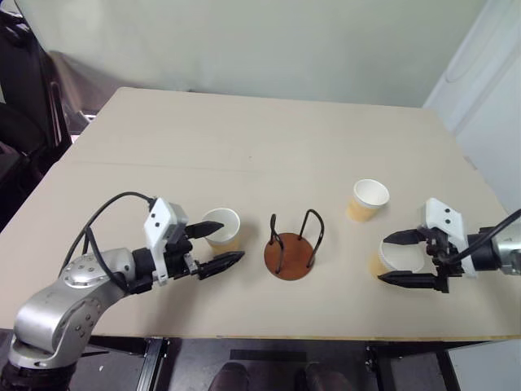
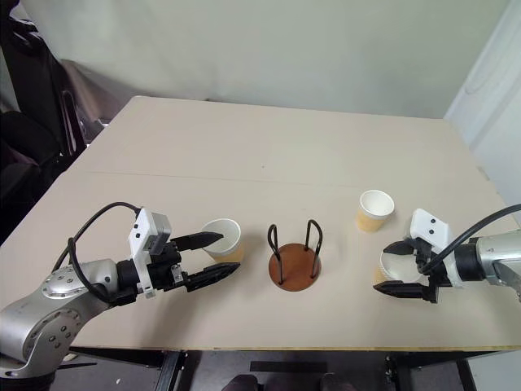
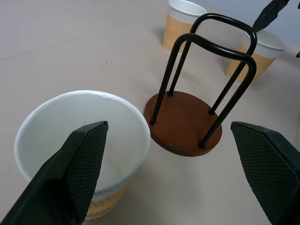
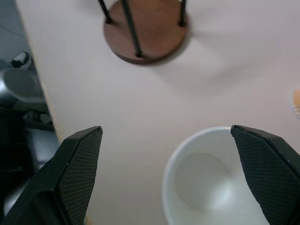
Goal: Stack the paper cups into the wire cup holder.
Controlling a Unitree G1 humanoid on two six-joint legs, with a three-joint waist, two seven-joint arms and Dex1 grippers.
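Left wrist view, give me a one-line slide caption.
Open left gripper beside a paper cup, facing the empty wire holder.

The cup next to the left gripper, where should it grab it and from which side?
Grip the paper cup across its tapered tan wall just under the rolled rim, coming level from the left, where the open left gripper already points. It stands upright, mouth up.

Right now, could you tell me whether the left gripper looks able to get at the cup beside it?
Probably yes: the left gripper is open, one of its fingers is over that paper cup's mouth, and nothing stands between.
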